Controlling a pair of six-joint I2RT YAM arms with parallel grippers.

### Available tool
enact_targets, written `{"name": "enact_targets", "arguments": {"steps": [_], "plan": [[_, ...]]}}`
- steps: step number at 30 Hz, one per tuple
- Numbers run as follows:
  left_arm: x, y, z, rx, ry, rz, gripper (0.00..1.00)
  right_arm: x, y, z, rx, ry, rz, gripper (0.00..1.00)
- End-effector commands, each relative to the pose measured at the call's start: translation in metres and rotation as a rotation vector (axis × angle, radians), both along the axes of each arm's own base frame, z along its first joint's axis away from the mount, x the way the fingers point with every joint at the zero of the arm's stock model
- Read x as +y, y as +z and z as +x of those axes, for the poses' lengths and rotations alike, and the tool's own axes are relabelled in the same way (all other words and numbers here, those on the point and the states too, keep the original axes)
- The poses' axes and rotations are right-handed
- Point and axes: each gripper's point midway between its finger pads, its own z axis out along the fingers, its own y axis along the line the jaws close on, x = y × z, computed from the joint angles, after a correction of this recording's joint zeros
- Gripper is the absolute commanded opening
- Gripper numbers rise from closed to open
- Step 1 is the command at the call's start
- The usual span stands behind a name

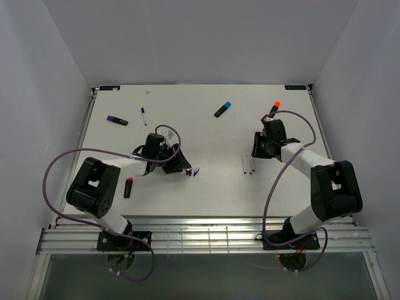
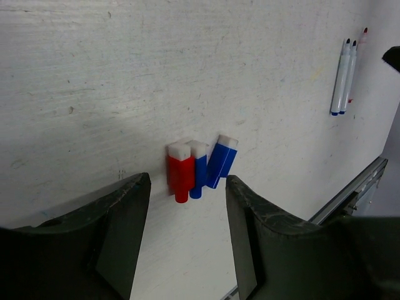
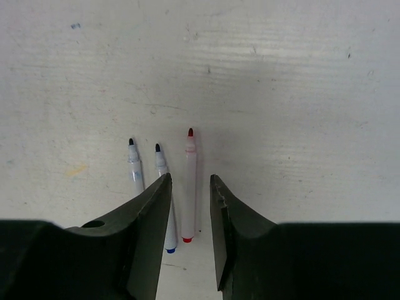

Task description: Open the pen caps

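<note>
L pincer [image 2: 187, 184] spread by slim caps [image 2: 199, 169], R pincer [image 3: 190, 180] over pens [image 3: 189, 206]

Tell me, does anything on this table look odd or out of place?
Three slim pens lie with bare tips, while three small caps, one red and two blue, sit in a cluster well apart from them. Nothing looks spilled or broken.

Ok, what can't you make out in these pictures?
Right wrist view: the leftmost pen's lower end, hidden behind the right gripper.
Top view: the slim caps, too small to count.
Left wrist view: the red pen's barrel, mostly behind two blue pens.
</note>
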Motion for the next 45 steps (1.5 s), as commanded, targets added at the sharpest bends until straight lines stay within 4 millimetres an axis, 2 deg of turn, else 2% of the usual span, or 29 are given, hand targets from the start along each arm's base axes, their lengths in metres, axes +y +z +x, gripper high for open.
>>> {"name": "enact_targets", "arguments": {"steps": [1, 6, 12, 13, 15, 16, 17, 20, 22, 23, 25, 26, 27, 28, 29, 30, 31, 32, 33, 35, 37, 38, 40, 41, 45], "plan": [[0.012, 0.007, -0.002, -0.039, 0.004, 0.066, 0.63, 0.004, 0.039, 0.021, -0.100, 0.010, 0.018, 0.38], [0.014, 0.015, -0.001, -0.054, 0.016, 0.072, 0.63, 0.007, 0.061, 0.038, -0.155, -0.004, 0.028, 0.39], [0.018, 0.032, 0.001, -0.112, 0.057, 0.065, 0.64, -0.014, 0.072, 0.071, -0.192, -0.105, -0.064, 0.37], [0.018, 0.035, 0.001, -0.122, 0.057, 0.064, 0.64, -0.019, 0.082, 0.082, -0.222, -0.129, -0.071, 0.37], [0.019, 0.043, -0.002, -0.139, 0.063, 0.054, 0.64, -0.026, 0.081, 0.093, -0.221, -0.165, -0.088, 0.38], [0.019, 0.046, -0.002, -0.144, 0.068, 0.046, 0.65, -0.033, 0.090, 0.104, -0.245, -0.195, -0.094, 0.40], [0.018, 0.048, -0.003, -0.146, 0.070, 0.037, 0.65, -0.035, 0.084, 0.110, -0.231, -0.211, -0.095, 0.42], [0.015, 0.056, -0.007, -0.161, 0.068, 0.007, 0.65, -0.052, 0.084, 0.132, -0.227, -0.279, -0.081, 0.48], [0.011, 0.065, -0.011, -0.177, 0.056, -0.032, 0.65, -0.072, 0.083, 0.150, -0.231, -0.342, -0.082, 0.52], [0.009, 0.068, -0.010, -0.193, 0.054, -0.052, 0.65, -0.076, 0.083, 0.161, -0.238, -0.361, -0.092, 0.55], [0.003, 0.075, -0.014, -0.212, 0.042, -0.086, 0.65, -0.085, 0.081, 0.172, -0.233, -0.390, -0.133, 0.62], [0.001, 0.074, -0.018, -0.200, 0.040, -0.103, 0.65, -0.087, 0.065, 0.178, -0.201, -0.393, -0.153, 0.63], [-0.003, 0.078, -0.019, -0.213, 0.028, -0.120, 0.65, -0.088, 0.077, 0.190, -0.220, -0.399, -0.156, 0.64], [-0.010, 0.079, -0.025, -0.209, 0.007, -0.127, 0.65, -0.092, 0.075, 0.196, -0.218, -0.402, -0.178, 0.64], [-0.012, 0.082, -0.026, -0.215, 0.004, -0.131, 0.65, -0.094, 0.062, 0.200, -0.195, -0.404, -0.198, 0.66], [-0.014, 0.083, -0.028, -0.215, -0.001, -0.134, 0.65, -0.096, 0.070, 0.210, -0.215, -0.414, -0.202, 0.68], [-0.017, 0.084, -0.030, -0.217, -0.007, -0.138, 0.65, -0.098, 0.067, 0.214, -0.213, -0.418, -0.207, 0.69], [-0.018, 0.083, -0.031, -0.214, -0.009, -0.137, 0.65, -0.101, 0.057, 0.218, -0.198, -0.418, -0.210, 0.71], [-0.019, 0.083, -0.030, -0.210, -0.005, -0.139, 0.65, -0.102, 0.061, 0.226, -0.214, -0.420, -0.203, 0.72], [-0.019, 0.082, -0.029, -0.208, 0.000, -0.135, 0.65, -0.105, 0.051, 0.232, -0.206, -0.415, -0.225, 0.76], [-0.021, 0.079, -0.027, -0.196, -0.002, -0.134, 0.65, -0.107, 0.055, 0.242, -0.224, -0.417, -0.236, 0.79], [-0.023, 0.080, -0.027, -0.194, -0.008, -0.138, 0.65, -0.108, 0.045, 0.244, -0.209, -0.405, -0.252, 0.79], [-0.025, 0.076, -0.025, -0.186, -0.011, -0.135, 0.65, -0.111, 0.046, 0.251, -0.221, -0.407, -0.265, 0.80], [-0.026, 0.077, -0.025, -0.186, -0.013, -0.136, 0.65, -0.113, 0.037, 0.253, -0.209, -0.404, -0.271, 0.80], [-0.028, 0.074, -0.021, -0.177, -0.010, -0.133, 0.65, -0.115, 0.022, 0.263, -0.194, -0.388, -0.253, 0.80]]}}
